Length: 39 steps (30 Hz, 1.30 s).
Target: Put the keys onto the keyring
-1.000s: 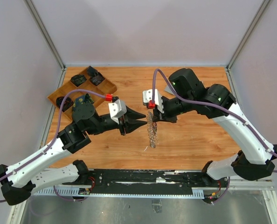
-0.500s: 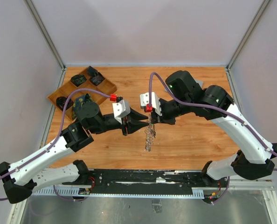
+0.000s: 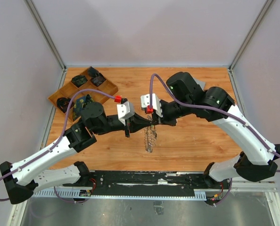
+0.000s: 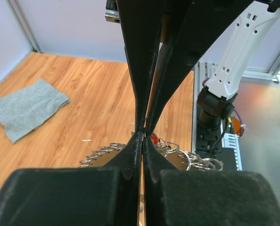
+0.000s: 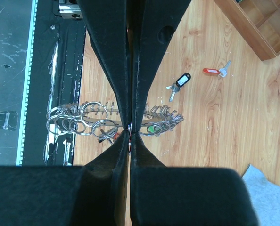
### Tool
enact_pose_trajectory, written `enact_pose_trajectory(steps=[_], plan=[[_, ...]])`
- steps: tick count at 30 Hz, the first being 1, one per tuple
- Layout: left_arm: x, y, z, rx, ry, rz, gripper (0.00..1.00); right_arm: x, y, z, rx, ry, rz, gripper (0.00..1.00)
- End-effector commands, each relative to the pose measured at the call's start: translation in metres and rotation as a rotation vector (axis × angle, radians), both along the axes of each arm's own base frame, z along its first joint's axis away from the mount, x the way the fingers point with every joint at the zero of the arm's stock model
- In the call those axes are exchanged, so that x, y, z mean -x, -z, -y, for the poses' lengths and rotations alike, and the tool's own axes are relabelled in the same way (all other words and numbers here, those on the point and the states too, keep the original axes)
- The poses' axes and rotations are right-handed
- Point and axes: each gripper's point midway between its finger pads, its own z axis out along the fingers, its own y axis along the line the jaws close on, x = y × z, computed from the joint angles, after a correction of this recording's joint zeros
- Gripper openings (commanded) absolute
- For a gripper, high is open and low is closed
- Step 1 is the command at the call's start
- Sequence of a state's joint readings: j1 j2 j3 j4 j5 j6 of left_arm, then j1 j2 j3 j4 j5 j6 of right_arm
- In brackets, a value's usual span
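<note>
Your right hand (image 5: pixel 129 127) is closed on the top rim of the keyring (image 3: pixel 149 140), which hangs under it above the tabletop (image 3: pixel 201 141), in the middle of the top view. Your left hand (image 4: pixel 142 133) is closed too, its tips just beside those of the right one; what it pinches, I cannot tell. A green tag (image 5: pixel 152 128) sits at the ring. In the upper right of the right wrist view, two keys lie on the wood: the black-tagged key (image 5: pixel 179 85) and the red-tagged key (image 5: pixel 214 71).
</note>
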<state>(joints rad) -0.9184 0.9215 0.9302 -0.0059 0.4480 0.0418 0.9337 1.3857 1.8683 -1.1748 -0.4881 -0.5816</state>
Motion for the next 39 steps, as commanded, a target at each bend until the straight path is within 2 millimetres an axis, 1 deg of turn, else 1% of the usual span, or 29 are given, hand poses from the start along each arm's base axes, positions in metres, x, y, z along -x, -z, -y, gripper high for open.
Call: enact_pose_trajectory(steps=[1, 4, 5, 9, 12, 18, 20, 21, 22, 23, 25, 27, 28, 31, 34, 39], plan=[[0.003, -0.013, 0.002, 0.029, 0.019, 0.028, 0.01, 0.009, -0.012, -0.007, -0.062, -0.047, 0.024, 0.01], [0.003, -0.015, 0.001, 0.031, 0.014, 0.033, 0.01, 0.012, -0.014, -0.006, -0.07, -0.051, 0.022, 0.01], [0.003, -0.015, 0.0, 0.031, 0.013, 0.033, 0.01, 0.013, -0.016, -0.006, -0.078, -0.052, 0.024, 0.04], [0.003, -0.017, -0.002, 0.044, 0.004, 0.04, 0.01, 0.011, -0.029, -0.006, -0.142, -0.024, 0.056, 0.19], [0.005, -0.019, -0.006, 0.073, -0.001, 0.046, 0.0, 0.004, -0.036, -0.004, -0.185, 0.049, 0.071, 0.25], [0.005, -0.02, -0.014, 0.118, -0.035, 0.045, 0.01, -0.009, -0.047, 0.0, -0.341, 0.246, 0.057, 0.28], [0.005, -0.02, -0.015, 0.13, -0.043, 0.042, 0.01, -0.013, -0.052, 0.0, -0.422, 0.342, -0.007, 0.29], [0.005, -0.021, -0.016, 0.14, -0.05, 0.042, 0.0, -0.015, -0.057, 0.0, -0.48, 0.387, -0.055, 0.28], [0.004, -0.021, -0.017, 0.15, -0.059, 0.041, 0.01, -0.018, -0.063, 0.0, -0.55, 0.436, -0.119, 0.29], [0.003, -0.021, -0.018, 0.159, -0.067, 0.039, 0.01, -0.019, -0.066, 0.0, -0.602, 0.469, -0.191, 0.29], [0.001, -0.022, -0.02, 0.173, -0.084, 0.038, 0.0, -0.03, -0.068, 0.006, -0.685, 0.542, -0.325, 0.28], [0.0, -0.022, -0.021, 0.175, -0.094, 0.033, 0.0, -0.039, -0.069, 0.013, -0.767, 0.576, -0.463, 0.27], [-0.001, -0.022, -0.021, 0.177, -0.098, 0.032, 0.0, -0.04, -0.069, 0.012, -0.808, 0.563, -0.53, 0.27], [-0.004, -0.021, -0.022, 0.18, -0.116, 0.023, 0.01, -0.038, -0.063, 0.01, -0.809, 0.55, -0.6, 0.27], [-0.005, -0.025, -0.025, 0.203, -0.132, 0.027, 0.01, -0.032, -0.057, 0.005, -0.813, 0.525, -0.667, 0.26], [-0.007, -0.029, -0.026, 0.219, -0.144, 0.029, 0.0, -0.028, -0.043, 0.005, -0.808, 0.559, -0.705, 0.26]])
